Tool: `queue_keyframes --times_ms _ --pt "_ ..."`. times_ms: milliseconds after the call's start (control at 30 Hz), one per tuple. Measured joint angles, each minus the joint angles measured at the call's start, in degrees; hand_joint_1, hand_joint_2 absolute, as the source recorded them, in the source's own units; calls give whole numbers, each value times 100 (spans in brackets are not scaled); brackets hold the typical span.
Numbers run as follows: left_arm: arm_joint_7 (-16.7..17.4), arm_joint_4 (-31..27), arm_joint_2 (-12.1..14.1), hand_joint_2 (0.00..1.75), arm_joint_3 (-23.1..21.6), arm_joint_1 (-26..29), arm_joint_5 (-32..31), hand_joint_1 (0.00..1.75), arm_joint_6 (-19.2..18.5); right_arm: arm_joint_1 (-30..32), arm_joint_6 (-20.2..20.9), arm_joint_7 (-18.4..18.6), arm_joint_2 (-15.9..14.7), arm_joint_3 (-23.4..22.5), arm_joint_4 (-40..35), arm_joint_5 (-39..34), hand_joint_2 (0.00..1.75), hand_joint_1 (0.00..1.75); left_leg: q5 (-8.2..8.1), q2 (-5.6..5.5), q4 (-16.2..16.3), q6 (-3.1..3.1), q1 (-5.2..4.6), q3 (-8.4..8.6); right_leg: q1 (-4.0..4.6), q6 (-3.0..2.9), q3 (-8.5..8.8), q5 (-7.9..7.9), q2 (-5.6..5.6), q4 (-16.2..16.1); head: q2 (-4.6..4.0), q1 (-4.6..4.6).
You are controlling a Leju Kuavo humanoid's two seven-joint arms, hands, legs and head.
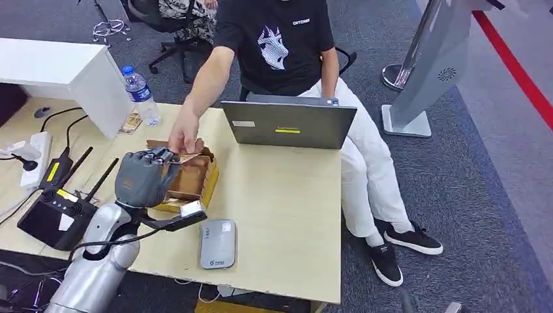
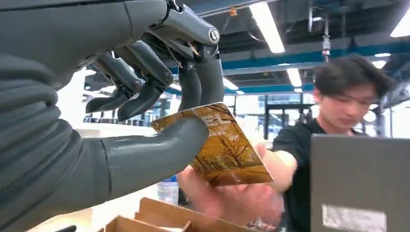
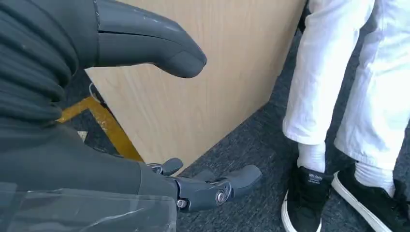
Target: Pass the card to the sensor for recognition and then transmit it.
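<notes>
office | grey carpet (image 1: 469, 169) | office chair (image 1: 171, 26) | laptop (image 1: 287, 124) on desk (image 1: 287, 202) | ceiling strip lights (image 2: 268, 24)

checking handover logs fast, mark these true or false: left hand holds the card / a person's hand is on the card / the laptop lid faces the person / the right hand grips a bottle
1. The left hand holds the card: true.
2. A person's hand is on the card: true.
3. The laptop lid faces the person: false, its back faces the robot.
4. The right hand grips a bottle: false, it holds nothing; the bottle stands on the table.
</notes>
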Motion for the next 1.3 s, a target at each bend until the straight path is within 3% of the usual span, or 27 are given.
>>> queue_keyframes --times_ms 100,133,167,200,233,633,833,1300 --pt "-33 48 -85 175 122 -17 9 175 0 -10 -26 -6 2 0 0 22 175 0 0 0 0 0 0 -1 0 0 0 0 0 0 0 -2" --pt "-33 57 -107 175 151 -17 9 124 -2 -11 -39 -26 2 0 0 59 175 0 0 0 0 0 -1 -1 0 0 0 0 0 0 0 -2" --pt "-33 66 -127 175 175 -17 11 17 -2 -11 -44 -39 2 0 0 88 175 0 0 0 0 0 -1 -2 0 0 0 0 0 0 0 -2" --pt "-35 74 -149 175 194 -16 11 17 -4 -12 -46 -44 2 0 0 107 175 0 0 0 0 0 -1 -2 0 0 0 0 0 0 0 -2" --pt "-50 89 -168 175 210 -16 15 0 -7 -15 -52 -48 2 0 0 105 175 0 0 -1 0 0 0 -3 0 0 0 0 -1 0 0 -2" --pt "-358 92 -251 175 216 237 -194 0 -227 -23 -42 -57 4 0 0 114 175 0 0 -1 0 0 0 -4 0 0 -2 0 0 0 0 -2" --pt "-409 92 -170 175 -20 536 -549 0 -477 -21 15 -85 4 0 -2 116 175 0 -1 0 0 0 0 -6 0 0 -5 -1 0 -1 0 -2" --pt "142 544 184 175 -894 613 -1209 0 -835 -22 26 -52 4 -7 -2 197 175 0 0 0 0 0 0 -7 0 0 -7 0 0 -1 0 -2"
